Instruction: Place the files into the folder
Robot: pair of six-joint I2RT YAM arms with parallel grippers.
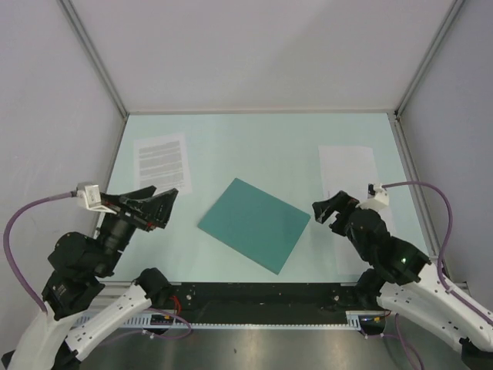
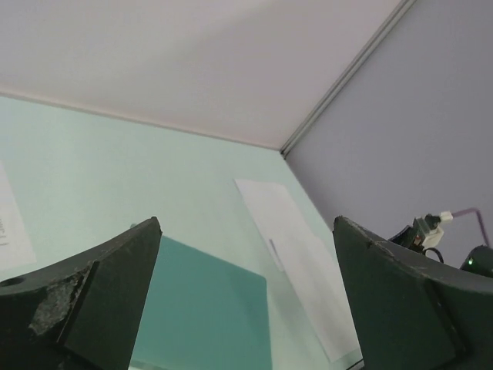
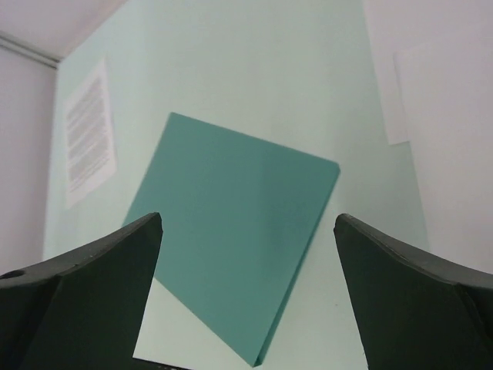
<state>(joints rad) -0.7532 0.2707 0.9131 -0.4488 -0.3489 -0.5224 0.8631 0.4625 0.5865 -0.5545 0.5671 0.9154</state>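
Overhead cam: folder (image 1: 255, 224) is lying flat, looking closed, on table (image 1: 254, 139) about mid-width, nearer the front edge and rotated so its corners are pointing diagonally. Far-left, printed sheet (image 1: 162, 163) is sitting well apart from folder; black text lines are showing but too small to read. Along the right side, blank sheet (image 1: 348, 166) is lying w/ its near end partly hidden under R arm (image 1: 400, 262). L side: left gripper (image 1: 163, 202) is hovering just left of folder, jaws spread wide, gripping nothing. R side: right gripper (image 1: 324, 216) is hovering just beside folder's right corner, over blank sheet's inner edge, jaws also wide apart, nothing in them.

Left wrist cam: both fingers (image 2: 100, 301) are framing a big gap; folder corner and blank sheet are showing through it, sliver of printed sheet at left edge. R arm's cable connector (image 2: 431, 225) is peeking in far right.

Right wrist cam: fingers are standing wide apart, empty; folder is filling the gap btwn them, untouched. Printed sheet is lying beyond, upper left; txt is blurring into grey lines, unreadable. Blank sheet is running along upper right.
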